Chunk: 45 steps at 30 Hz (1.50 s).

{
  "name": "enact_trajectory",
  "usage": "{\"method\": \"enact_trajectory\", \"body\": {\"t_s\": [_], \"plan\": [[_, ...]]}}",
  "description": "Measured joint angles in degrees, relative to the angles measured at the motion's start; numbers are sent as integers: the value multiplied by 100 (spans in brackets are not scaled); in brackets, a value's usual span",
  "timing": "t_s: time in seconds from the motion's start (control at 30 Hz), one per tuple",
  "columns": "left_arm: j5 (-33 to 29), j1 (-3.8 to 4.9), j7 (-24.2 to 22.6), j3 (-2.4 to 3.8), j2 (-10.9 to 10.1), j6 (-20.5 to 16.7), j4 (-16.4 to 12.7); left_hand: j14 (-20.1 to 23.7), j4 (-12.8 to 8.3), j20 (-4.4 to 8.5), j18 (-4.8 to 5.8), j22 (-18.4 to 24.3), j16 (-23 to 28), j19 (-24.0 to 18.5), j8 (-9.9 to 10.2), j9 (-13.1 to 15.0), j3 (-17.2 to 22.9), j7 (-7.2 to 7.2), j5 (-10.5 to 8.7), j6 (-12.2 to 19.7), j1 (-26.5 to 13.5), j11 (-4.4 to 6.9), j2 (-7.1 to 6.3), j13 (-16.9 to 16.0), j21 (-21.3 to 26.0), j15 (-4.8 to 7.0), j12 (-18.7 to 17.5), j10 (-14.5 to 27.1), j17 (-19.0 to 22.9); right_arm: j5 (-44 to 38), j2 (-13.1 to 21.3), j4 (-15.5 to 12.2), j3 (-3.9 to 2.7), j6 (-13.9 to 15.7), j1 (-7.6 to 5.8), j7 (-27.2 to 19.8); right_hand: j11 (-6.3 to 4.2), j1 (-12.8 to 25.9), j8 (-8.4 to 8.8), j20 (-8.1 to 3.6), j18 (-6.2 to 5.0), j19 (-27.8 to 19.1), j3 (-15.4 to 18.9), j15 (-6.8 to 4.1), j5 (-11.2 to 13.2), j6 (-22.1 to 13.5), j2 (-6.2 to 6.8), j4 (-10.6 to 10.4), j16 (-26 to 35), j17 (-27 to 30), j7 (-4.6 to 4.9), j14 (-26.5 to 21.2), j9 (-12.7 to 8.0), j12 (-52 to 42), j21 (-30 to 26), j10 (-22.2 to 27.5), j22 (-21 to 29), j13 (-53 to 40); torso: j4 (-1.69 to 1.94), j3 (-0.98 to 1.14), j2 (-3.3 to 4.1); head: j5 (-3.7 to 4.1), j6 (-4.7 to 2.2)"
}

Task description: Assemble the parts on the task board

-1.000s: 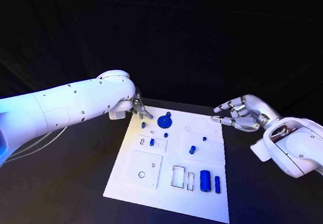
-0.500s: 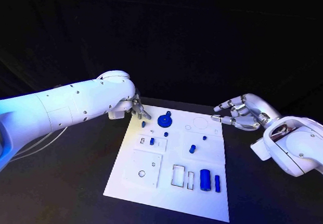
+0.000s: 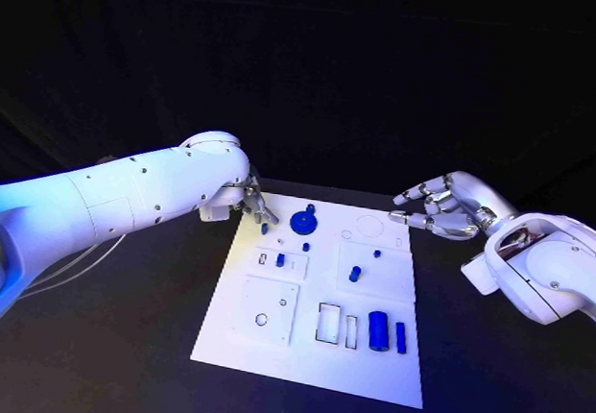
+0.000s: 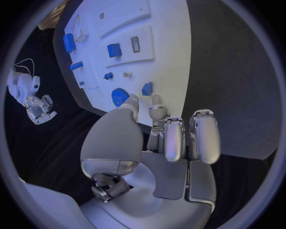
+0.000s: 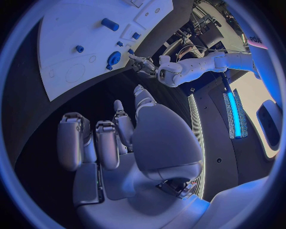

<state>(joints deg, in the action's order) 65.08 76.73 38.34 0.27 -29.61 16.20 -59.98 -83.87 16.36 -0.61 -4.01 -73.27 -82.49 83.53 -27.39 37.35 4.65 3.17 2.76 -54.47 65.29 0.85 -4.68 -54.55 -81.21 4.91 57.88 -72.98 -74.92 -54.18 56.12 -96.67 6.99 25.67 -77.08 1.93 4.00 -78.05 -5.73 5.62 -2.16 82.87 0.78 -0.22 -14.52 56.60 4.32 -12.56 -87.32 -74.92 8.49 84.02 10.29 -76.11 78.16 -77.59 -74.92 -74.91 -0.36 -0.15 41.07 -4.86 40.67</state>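
On a black tabletop (image 3: 120, 347), the white task board (image 3: 307, 361) lies lengthwise away from the robot. Near its front edge, toward the right corner, a thick blue cylinder (image 3: 377, 331) and a slimmer blue bar (image 3: 400, 336) lie side by side next to an outlined rectangular recess (image 3: 329, 323), which looks hollow. At the board's middle, one small blue block (image 3: 280, 260) sits in an oblong panel and a blue peg (image 3: 354, 275) in its neighbour. Toward the far edge lies a blue gear (image 3: 303, 223), just beside the left corner. There the left hand (image 3: 256, 203) hovers, fingers (image 4: 173, 138) loosely curled, holding nothing, with a small blue piece (image 3: 264, 229) beneath the tips. Off the far right corner, the right hand (image 3: 436, 210) hangs above the tabletop, fingers (image 5: 107, 143) bent and parted, holding nothing.
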Motion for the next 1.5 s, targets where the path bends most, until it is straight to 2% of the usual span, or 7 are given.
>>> {"method": "enact_trajectory", "body": {"t_s": [0.63, 1.0, 1.1, 1.17, 1.3, 1.43, 1.5], "plan": [[-94, -2, -7, -20, 7, 188, -7, 0, -17, 0, 0, -8, 0, 0, 22, -57, -47, 1, 0, -44, 131, 0, 86, 6, 0, 0, 0, 0, 1, 0, -2, 4, 0, -1, 0, -1, 0, 0, 0, 0, 0, 0, 0, 0, 0, 0, 0, 0, 0, 1, 0, 0, -1, 0, 0, 0, -2, 0, -1, 0, 0, -9, 1], [-176, -3, -11, -22, 11, 193, -6, 0, -142, 0, 0, -17, 0, 0, 82, -151, 82, 1, 0, -84, 566, 2, 411, 37, 0, 0, 0, 2, 1, 0, -6, 6, 0, -1, 0, -3, 0, 0, 0, 0, 0, 0, 0, 0, 0, 0, 0, 0, 0, 1, 0, 0, -1, 0, 0, 0, -1, 0, -1, -2, 3, -11, 8], [-193, -3, -15, -22, 11, 187, -4, 0, -271, 0, 0, -17, 0, 0, 136, -192, 337, -20, 0, -103, 889, 33, 548, 66, 0, 0, -31, 33, 1, 0, -6, 7, 0, -1, 0, -4, 0, 0, 0, 0, 0, 0, 0, 0, 0, 0, 0, 0, 0, 1, 0, 0, -1, 0, 0, 0, -1, 0, -1, -2, 2, -13, 12], [-206, 2, -20, -19, 11, 183, -4, 0, -400, 0, 0, -16, 0, 0, 208, -256, 584, -47, -5, -69, 1114, 70, 583, 100, 0, 0, -85, 73, 1, 0, -6, 8, 0, -1, 0, -4, 0, 0, 0, 0, 0, 0, 0, 0, 0, 0, 0, 0, 0, 1, 0, 0, -1, 0, 0, 0, 0, 0, -1, -2, 2, -14, 15], [-235, 2, -30, -18, 7, 181, -3, 0, -571, 0, 0, -16, 1, 0, 268, -290, 1174, 1, -2, -19, 1368, 60, 488, 161, 23, 0, -152, 83, 2, 0, -6, 10, 0, -1, 0, -5, 0, 0, 0, 0, 0, 0, 0, 0, 0, 0, 0, 0, 0, 1, 0, 0, -1, 0, 0, 0, 0, 0, -1, -2, 2, -14, 16], [-274, -3, -40, -23, -8, 180, -6, 0, -211, 0, 0, -16, 23, 0, 199, -285, 1564, 12, 35, -9, 1421, 50, 305, 223, 23, 0, -218, 92, 2, 0, -8, 13, 0, -1, 0, -6, 0, 0, 0, 0, 0, 0, 0, 0, 0, 0, 0, 0, 0, 2, 0, 0, -1, 0, 0, 0, 0, 0, -1, -2, 2, -12, 16], [-306, -4, -44, -23, -35, 180, -25, 0, -176, 0, 0, -16, 23, 0, 148, -257, 1816, 12, 49, -9, 1293, 50, 177, 229, 23, 0, -218, 92, 2, 0, -8, 15, 0, -1, 0, -6, 0, 0, 0, 0, 0, 0, 0, 0, 0, 0, 0, 0, 0, 2, 0, 0, -2, 0, 0, 0, 0, 0, -1, -1, 1, -12, 16]]}}
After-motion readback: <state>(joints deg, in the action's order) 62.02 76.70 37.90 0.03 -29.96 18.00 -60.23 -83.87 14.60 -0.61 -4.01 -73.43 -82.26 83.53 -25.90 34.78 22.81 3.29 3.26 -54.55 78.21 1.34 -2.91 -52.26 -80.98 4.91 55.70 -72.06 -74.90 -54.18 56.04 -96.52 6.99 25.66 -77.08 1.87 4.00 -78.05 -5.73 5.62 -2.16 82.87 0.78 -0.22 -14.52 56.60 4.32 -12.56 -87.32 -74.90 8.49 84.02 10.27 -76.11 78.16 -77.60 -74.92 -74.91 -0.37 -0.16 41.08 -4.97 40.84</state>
